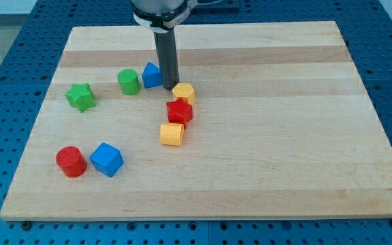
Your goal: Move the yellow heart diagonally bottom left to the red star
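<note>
The red star lies near the middle of the board. A yellow block, which looks like a hexagon, touches the star's upper edge. A second yellow block, blunter in shape, sits just below the star towards the view's bottom left. My tip stands on the board right beside the upper yellow block, at its left, and just right of the blue triangle block.
A green cylinder sits left of the blue triangle and a green star further left. A red cylinder and a blue cube lie at the lower left. The wooden board ends at blue perforated table.
</note>
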